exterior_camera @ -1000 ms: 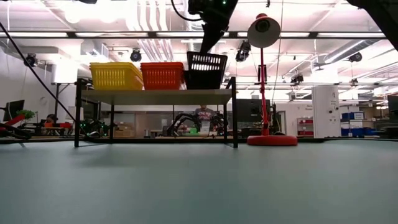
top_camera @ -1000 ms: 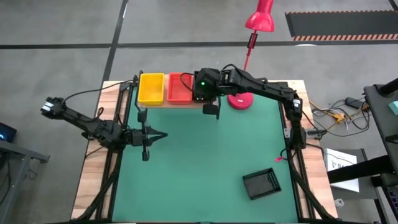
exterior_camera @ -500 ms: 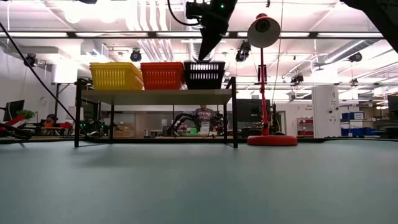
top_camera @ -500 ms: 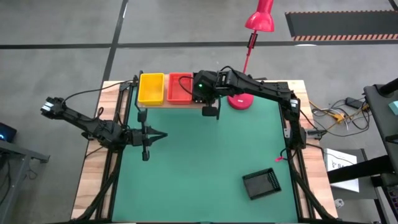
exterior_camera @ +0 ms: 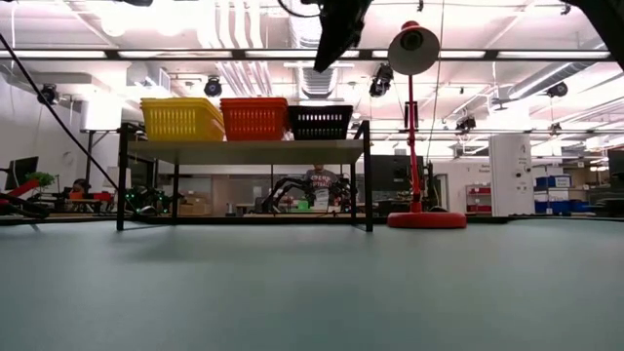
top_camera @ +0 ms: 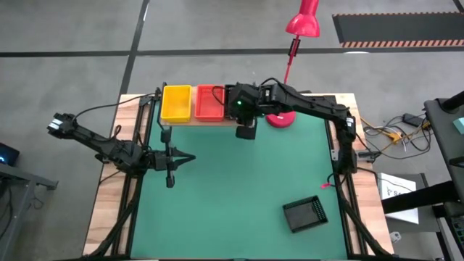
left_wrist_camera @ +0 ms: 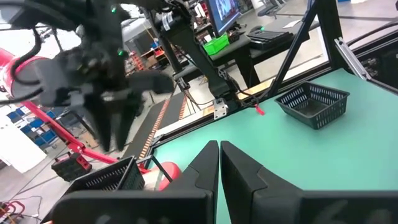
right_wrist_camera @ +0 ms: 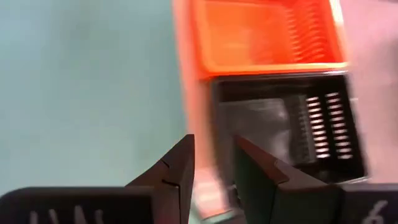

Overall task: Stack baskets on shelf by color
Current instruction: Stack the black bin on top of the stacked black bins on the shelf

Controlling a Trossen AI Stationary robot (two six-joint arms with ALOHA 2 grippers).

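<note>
On the shelf [exterior_camera: 244, 151] stand a yellow basket stack [exterior_camera: 182, 118], a red-orange stack [exterior_camera: 255, 118] and a black basket [exterior_camera: 322, 122], side by side on the plank. From above they show as yellow [top_camera: 176, 104] and red-orange [top_camera: 209, 102]. My right gripper [right_wrist_camera: 212, 149] hovers open above the black basket [right_wrist_camera: 286, 127], clear of it, high in the low view [exterior_camera: 336, 34]. Another black basket [top_camera: 304, 214] rests on the green table's near right. My left gripper [top_camera: 181, 157] waits shut over the table's left side.
A red desk lamp stands with its base [top_camera: 279, 117] right of the shelf, its pole and shade [exterior_camera: 413, 49] rising close to my right arm. Green table surface [top_camera: 232, 188] lies open between the shelf and the loose black basket.
My right gripper lowered the tilted black basket onto the shelf beside the red-orange stack, where it settled level. It then let go and rose straight up, leaving the basket resting on the plank.
</note>
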